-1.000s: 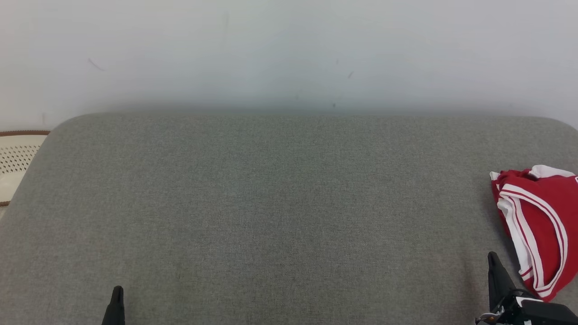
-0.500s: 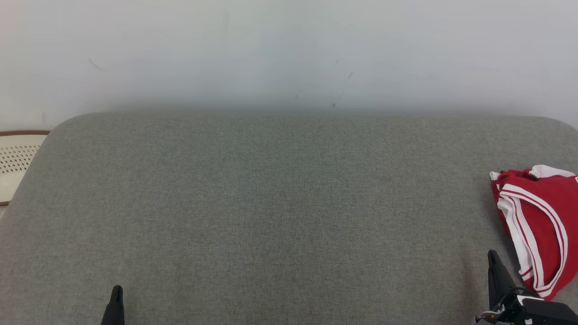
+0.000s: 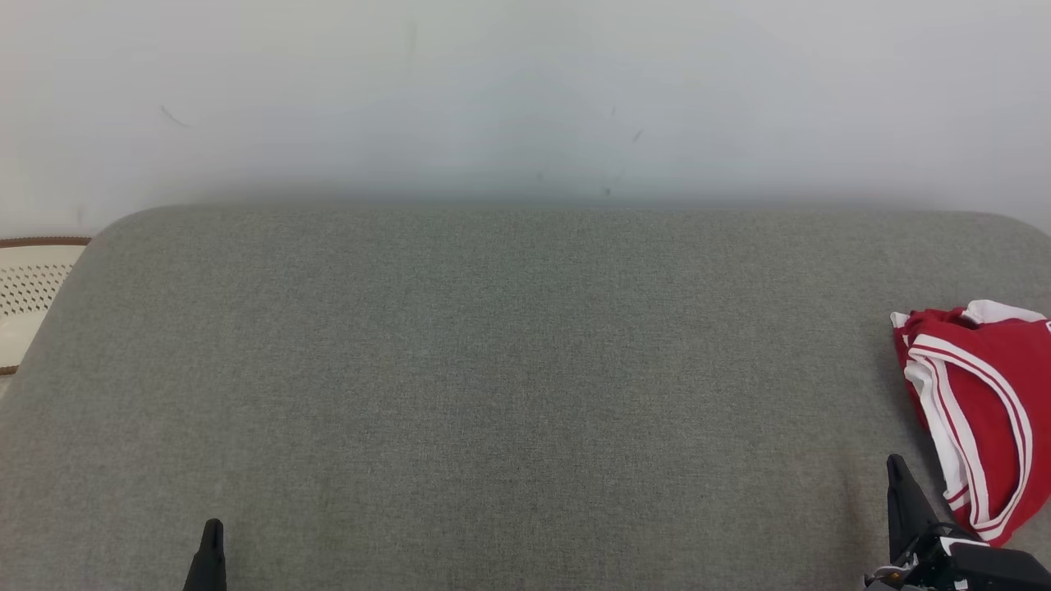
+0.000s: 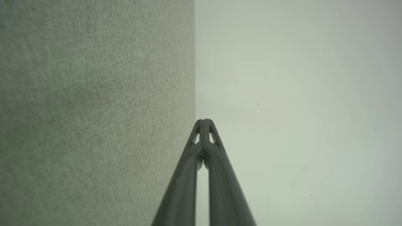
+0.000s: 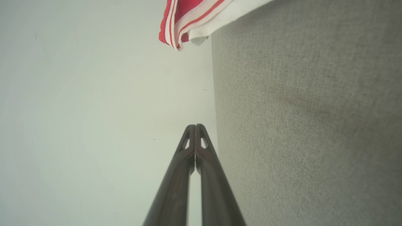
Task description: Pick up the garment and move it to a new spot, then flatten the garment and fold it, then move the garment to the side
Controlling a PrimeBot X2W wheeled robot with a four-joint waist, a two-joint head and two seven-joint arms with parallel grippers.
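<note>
A wide grey cushion (image 3: 493, 369) with rounded far corners stands against a white wall (image 3: 525, 98). The garment (image 3: 977, 410) lies on the right end of the cushion, folded over on itself in a bundle. It is red with white stripes and white bands, and part of it runs out past the edge of the head view. Nothing holds it.

The left gripper (image 3: 213, 529) is over the front part of the cushion, toward its left end, and only its dark tip comes into the head view. In the left wrist view this gripper (image 4: 204, 121) has its two fingers pressed together at the tips, with nothing between them. The cushion's cloth is close along one side of it and the wall is beyond.

The right gripper (image 3: 895, 468) is over the front part of the cushion near its right end, just beside the lower corner of the garment. In the right wrist view this gripper (image 5: 195, 126) is also fully closed and empty. There the garment (image 5: 194, 18) lies on the cushion well ahead of the fingertips and apart from them, and its striped hem shows against the wall.

Beyond the left end of the cushion a cream perforated thing (image 3: 29, 295) with a brown rim is partly in view.
</note>
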